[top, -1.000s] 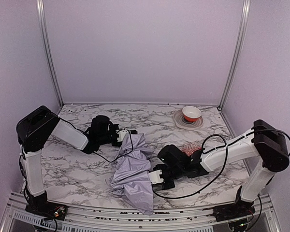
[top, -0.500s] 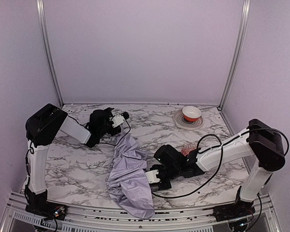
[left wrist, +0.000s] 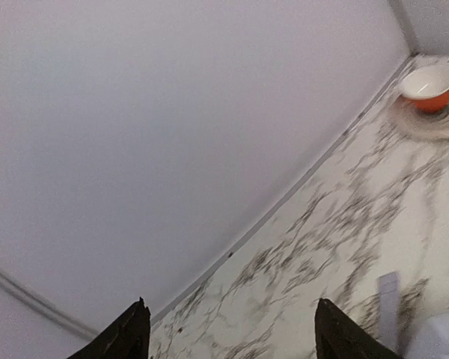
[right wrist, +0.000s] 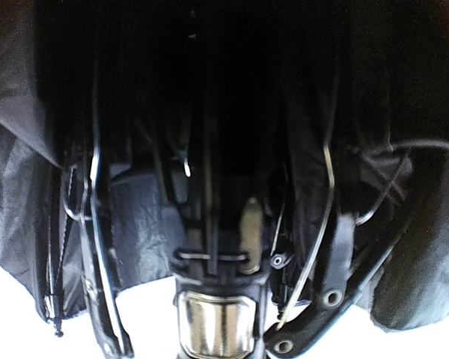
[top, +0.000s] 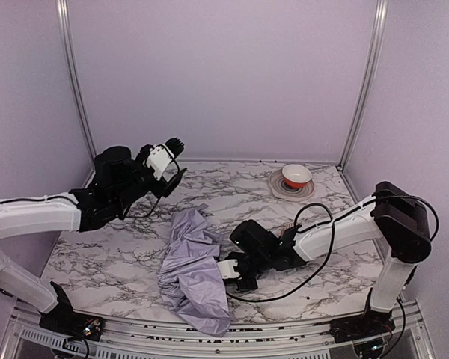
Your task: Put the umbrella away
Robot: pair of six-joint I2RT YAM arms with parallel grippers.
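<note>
**Left jaws apart and empty, right jaws closed on the umbrella**

The left gripper [top: 176, 158] has its jaws well apart. In its wrist view the two dark fingertips [left wrist: 131, 333] frame only wall and marble, with nothing between them. It hangs raised above the far left of the table [top: 120, 262], touching nothing.

The right gripper [top: 228, 269] is low at the table's middle, clamped tight at the umbrella's [top: 191, 269] right edge. Its wrist view is filled by the metal shaft [right wrist: 215, 314], thin ribs [right wrist: 97, 247] and black underside. The collapsed umbrella lies crumpled on the marble, lavender side up, from the centre to the near edge.

A red bowl [top: 296, 175] sits on a round grey mat [top: 280, 188] in the far right corner, well apart from both grippers.
</note>
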